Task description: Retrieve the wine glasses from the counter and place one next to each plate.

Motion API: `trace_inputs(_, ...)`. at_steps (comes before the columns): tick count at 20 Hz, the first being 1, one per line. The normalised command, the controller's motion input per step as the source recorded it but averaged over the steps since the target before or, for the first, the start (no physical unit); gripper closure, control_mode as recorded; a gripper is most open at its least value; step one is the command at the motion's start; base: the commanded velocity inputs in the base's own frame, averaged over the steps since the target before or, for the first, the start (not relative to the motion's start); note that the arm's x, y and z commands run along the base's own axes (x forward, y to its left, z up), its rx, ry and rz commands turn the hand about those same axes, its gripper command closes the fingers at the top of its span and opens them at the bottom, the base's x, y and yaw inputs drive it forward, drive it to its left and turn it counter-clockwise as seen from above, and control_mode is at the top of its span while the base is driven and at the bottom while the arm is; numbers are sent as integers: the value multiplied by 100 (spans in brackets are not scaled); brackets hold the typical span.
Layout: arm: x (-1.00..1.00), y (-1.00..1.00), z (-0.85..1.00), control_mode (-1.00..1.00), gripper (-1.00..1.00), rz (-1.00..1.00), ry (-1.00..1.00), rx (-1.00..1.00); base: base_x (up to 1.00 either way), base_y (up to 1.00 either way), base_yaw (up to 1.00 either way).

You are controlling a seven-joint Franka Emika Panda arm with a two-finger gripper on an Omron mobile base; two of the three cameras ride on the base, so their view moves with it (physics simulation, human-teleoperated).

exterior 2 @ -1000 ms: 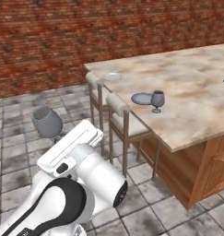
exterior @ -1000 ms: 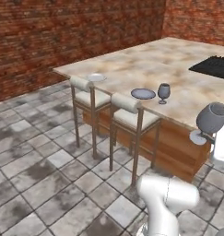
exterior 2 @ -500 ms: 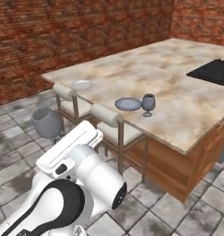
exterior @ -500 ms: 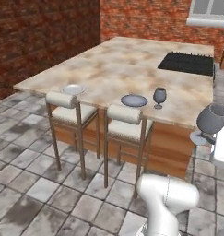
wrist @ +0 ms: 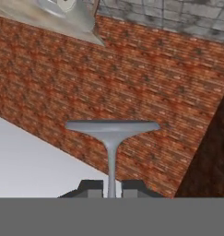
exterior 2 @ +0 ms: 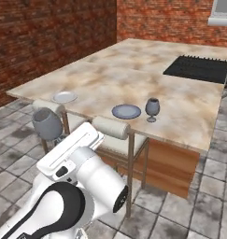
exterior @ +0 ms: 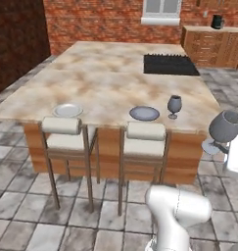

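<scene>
Glass, dark grey-blue and translucent: the carried wine glass [exterior: 226, 128] rides in the air off the near right corner of the island table [exterior: 115, 73], not yet over it. Hand view shows the gripper [wrist: 111, 188] clamped on the thin stem [wrist: 111, 161], fingertips [wrist: 91, 186] either side, round foot [wrist: 112, 126] just beyond them. Judged light, rigid, brittle and smooth; the stem is the right hold but a narrow one, so the bowl's weight could swing it if the arm jerks. Set down foot-first, level, gently

Near edge of the island table: two stools [exterior: 145, 147] tucked under. Right plate [exterior: 144, 113] sits close to that edge, with the placed wine glass [exterior: 174, 106] upright just beside it on its right, apart from the rim. Left plate [exterior: 67, 110] lies toward the near left corner, no glass by it; judged the target for the carried one

Further back: dark cooktop panel [exterior: 170, 64] toward the far right corner. Beyond, brick wall [exterior: 98, 19]
</scene>
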Motion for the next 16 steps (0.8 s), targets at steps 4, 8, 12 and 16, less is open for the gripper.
trace_inputs(4, 0, 0, 0, 100, 100, 0, 0, 0, 14, 100, -44)
trace_inputs(8, 0, 0, 0, 100, 100, 0, 0, 0, 1, 100, -31)
trace_inputs(12, 0, 0, 0, 100, 100, 0, 0, 0, -5, 99, -17)
trace_inputs(16, 0, 0, 0, 100, 100, 0, 0, 0, 30, 100, -11)
